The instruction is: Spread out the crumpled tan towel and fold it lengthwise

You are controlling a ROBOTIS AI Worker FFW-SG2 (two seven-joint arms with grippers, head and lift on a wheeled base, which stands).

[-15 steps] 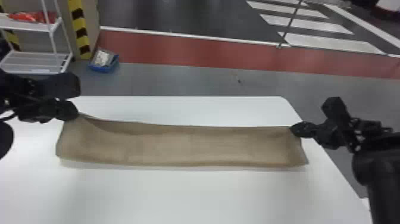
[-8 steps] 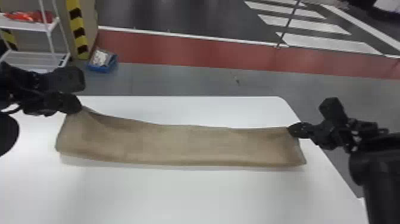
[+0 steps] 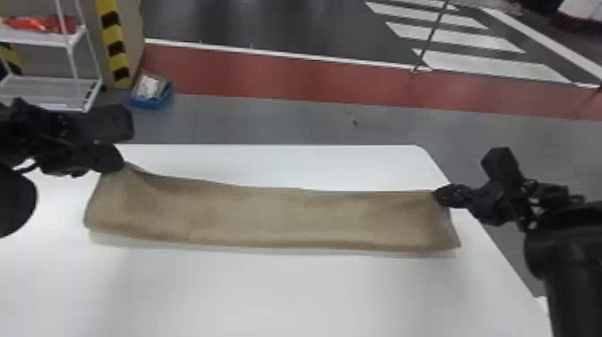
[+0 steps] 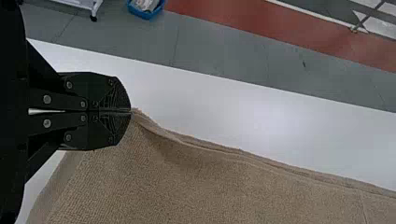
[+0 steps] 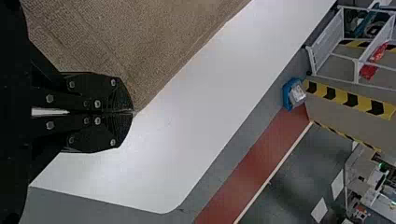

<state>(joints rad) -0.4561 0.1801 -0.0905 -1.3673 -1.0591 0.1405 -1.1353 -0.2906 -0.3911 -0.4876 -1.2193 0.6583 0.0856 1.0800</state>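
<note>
In the head view my left gripper point(image 3: 117, 162) is at the far left corner of the tan towel point(image 3: 277, 217), and my right gripper point(image 3: 439, 195) is at its far right corner. The towel stretches between them as a long strip across the white table, its far left corner raised. The left wrist view has my left gripper point(image 4: 130, 112) shut on a corner of the towel point(image 4: 201, 186). Closed fingertips of my right gripper point(image 5: 132, 112) pinch the other corner of the towel point(image 5: 154, 46) in the right wrist view.
The white table point(image 3: 286, 291) extends in front of the towel and a little behind it. On the floor beyond stand a blue bin point(image 3: 151, 93) and a white shelf rack point(image 3: 89, 85). The table's right edge runs beneath my right arm.
My left gripper has moved slightly right in the head view, taking its towel corner along. The right gripper has shifted slightly left.
</note>
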